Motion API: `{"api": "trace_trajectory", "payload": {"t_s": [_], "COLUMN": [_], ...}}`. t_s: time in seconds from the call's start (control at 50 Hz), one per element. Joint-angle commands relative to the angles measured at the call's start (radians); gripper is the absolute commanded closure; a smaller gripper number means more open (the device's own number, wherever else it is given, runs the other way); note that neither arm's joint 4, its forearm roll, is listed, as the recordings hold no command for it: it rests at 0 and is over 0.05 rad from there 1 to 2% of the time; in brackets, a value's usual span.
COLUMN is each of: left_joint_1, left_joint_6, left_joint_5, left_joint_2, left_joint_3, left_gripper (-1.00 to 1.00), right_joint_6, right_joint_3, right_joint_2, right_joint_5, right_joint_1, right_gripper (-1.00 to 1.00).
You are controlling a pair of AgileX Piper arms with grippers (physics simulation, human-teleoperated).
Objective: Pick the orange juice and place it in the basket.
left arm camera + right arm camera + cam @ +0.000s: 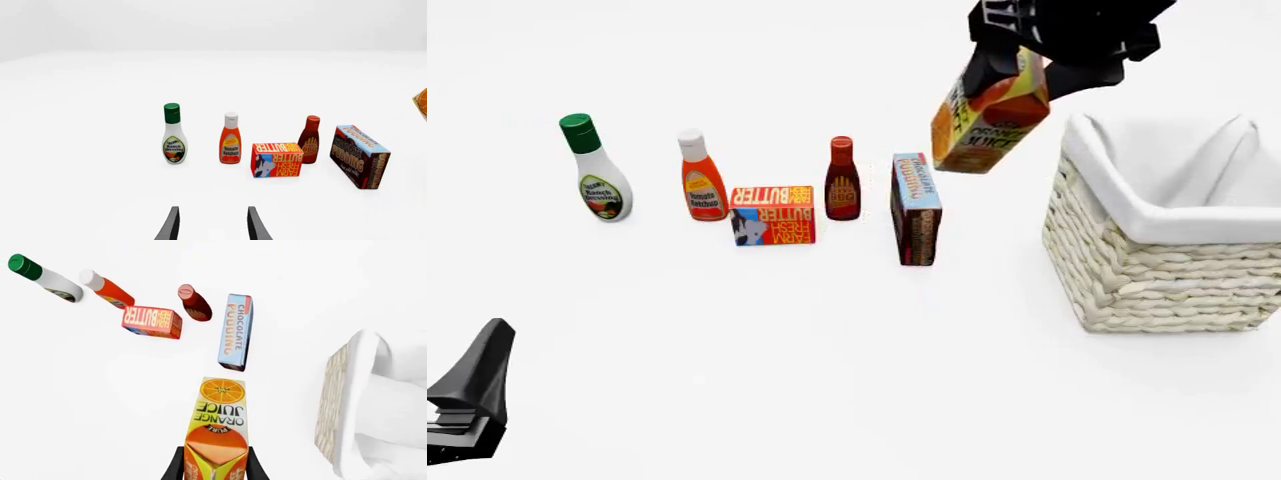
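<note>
A: So, what does the right gripper (213, 462) have?

B: Its two dark fingers are closed on the gabled top of the juice (989, 112), one on each side. In the front view the carton hangs clear of the table, tilted, its base swung toward the other groceries.

A: And where is that against the basket (1154, 265)?

B: Just beside it, on the left, about level with the cloth rim or a little above. It is not over the opening.

A: What else is around?

B: Below the carton stands a pudding box (916, 208). Farther left: a dark sauce bottle (842, 179), the butter box (773, 214), ketchup (703, 176), ranch dressing (597, 168).

A: The left gripper (212, 225)?

B: Spread apart, holding nothing, low and near the table's close edge, well away.

A: What could go wrong?

B: I judge the tilt is the risk. Moved sideways too low, the carton's base could catch the rim and twist in the fingers. Let go early, it would likely drop onto the pudding box.
</note>
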Motion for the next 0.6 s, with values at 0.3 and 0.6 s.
{"api": "trace_trajectory", "payload": {"t_s": [0.3, 0.6], "left_joint_1": [0.0, 0.0], "left_joint_6": [0.0, 0.0], "left_joint_5": [0.0, 0.0], "left_joint_2": [0.0, 0.0], "left_joint_3": [0.0, 0.0], "left_gripper": [-1.0, -1.0], "right_joint_6": [-0.103, -0.151], "right_joint_3": [-0.025, -0.045], "right_joint_2": [-0.074, -0.104], "right_joint_5": [0.0, 0.0], "right_joint_1": [-0.119, -0.172], "right_gripper": [1.0, 1.0]}}
